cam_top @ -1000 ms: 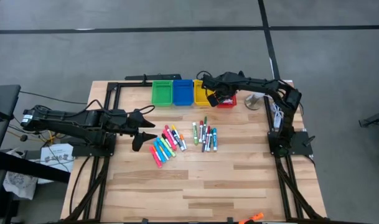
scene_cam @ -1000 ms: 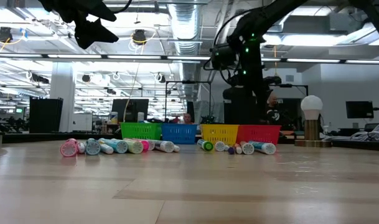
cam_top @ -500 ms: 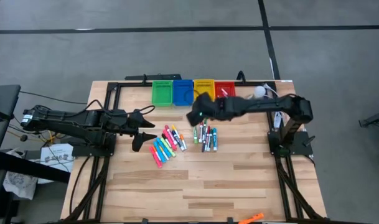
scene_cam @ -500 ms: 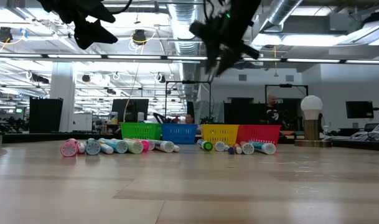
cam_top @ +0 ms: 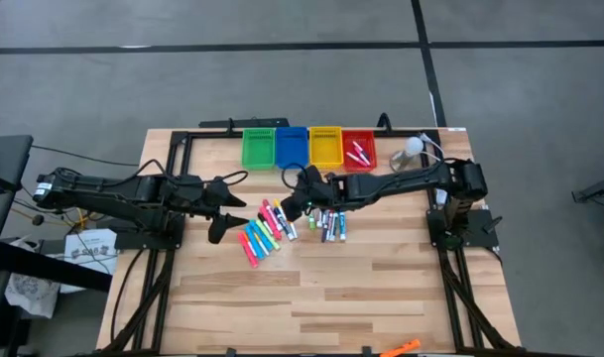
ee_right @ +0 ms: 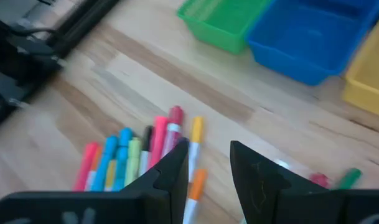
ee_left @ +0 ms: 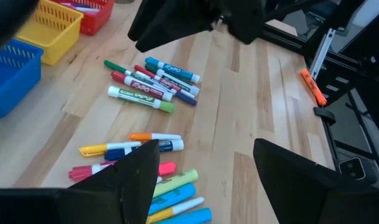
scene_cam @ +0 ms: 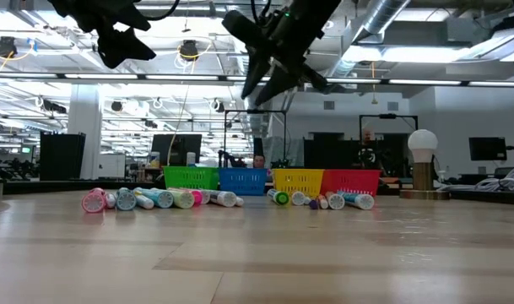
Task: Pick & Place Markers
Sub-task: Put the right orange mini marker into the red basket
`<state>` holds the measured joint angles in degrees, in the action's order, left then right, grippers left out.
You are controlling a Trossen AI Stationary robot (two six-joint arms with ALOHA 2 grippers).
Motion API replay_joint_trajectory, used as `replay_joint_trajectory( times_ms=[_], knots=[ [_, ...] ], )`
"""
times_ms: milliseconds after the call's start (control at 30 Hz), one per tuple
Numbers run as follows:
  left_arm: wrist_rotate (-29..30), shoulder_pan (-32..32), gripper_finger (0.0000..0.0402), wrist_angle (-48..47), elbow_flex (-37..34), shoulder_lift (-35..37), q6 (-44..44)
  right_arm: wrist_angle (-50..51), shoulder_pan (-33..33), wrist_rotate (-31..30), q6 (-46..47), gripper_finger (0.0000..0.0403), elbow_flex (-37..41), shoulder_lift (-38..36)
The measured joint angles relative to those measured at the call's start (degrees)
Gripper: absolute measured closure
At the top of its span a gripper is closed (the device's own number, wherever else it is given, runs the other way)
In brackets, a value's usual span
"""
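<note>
Two clusters of markers lie flat on the wooden table: a pink, cyan, yellow and orange one (cam_top: 265, 230) and a green, red and blue one (cam_top: 327, 220). In the low view they show as a left row (scene_cam: 155, 198) and a right row (scene_cam: 320, 200). My left gripper (cam_top: 227, 206) (ee_left: 208, 180) hovers open, just left of the left cluster. My right gripper (cam_top: 287, 203) (ee_right: 209, 168) is open and hangs high above the table (scene_cam: 265, 72), over the far edge of the left cluster (ee_right: 145, 149). Neither holds anything.
Along the far edge stand a green bin (cam_top: 259, 148), a blue bin (cam_top: 292, 147), a yellow bin (cam_top: 325, 147) and a red bin (cam_top: 359, 149) with a few markers inside. A white-globed lamp (cam_top: 413, 149) stands at the far right corner. The near half of the table is bare wood.
My right gripper has swung from over the red bin toward the table's left and near side, and now hangs over the left marker cluster. The markers on the table have not moved.
</note>
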<state>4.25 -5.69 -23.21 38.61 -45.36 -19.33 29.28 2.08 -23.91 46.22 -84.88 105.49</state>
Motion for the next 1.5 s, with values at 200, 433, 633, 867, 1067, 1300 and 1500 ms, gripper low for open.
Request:
replay_joint_trajectory(
  times_ms=[200, 433, 633, 867, 1067, 1300, 1500],
  knots=[
    [-0.04, 0.0, 0.0142, -0.42, 0.0, 0.0, -0.21, -3.75, 0.18, 2.47, 0.14, 0.0297, -0.24, 2.26],
    [-0.04, 0.0, 0.0142, -0.48, 0.0, 0.0, -0.22, -5.18, -0.3, 7.78, 2.86, 0.0313, -0.13, 7.46],
    [-0.04, 0.0, 0.0142, -0.88, -0.02, 0.0, -0.22, -6.27, -0.3, 12.26, 2.59, 0.0326, -0.18, 11.1],
    [-0.04, 0.0, 0.0142, -1.02, -0.02, 0.0, -0.22, -5.83, -0.2, 12.14, 1.34, 0.0311, -0.2, 12.11],
    [-0.03, 0.0, 0.0142, -1.04, -0.02, -0.01, -0.23, -7.96, 0.06, 12.03, -0.02, 0.0273, -0.48, 14.64],
    [-0.02, 0.0, 0.0142, -1.2, -0.02, -0.09, -0.44, -9.16, 1.17, 11.95, -1.68, 0.0236, -0.17, 17.01],
    [-0.04, 0.0, 0.0142, -1.3, -0.02, -0.09, -0.44, -8.89, 1.18, 11.24, -1.22, 0.0228, -0.24, 18.47]
  ],
)
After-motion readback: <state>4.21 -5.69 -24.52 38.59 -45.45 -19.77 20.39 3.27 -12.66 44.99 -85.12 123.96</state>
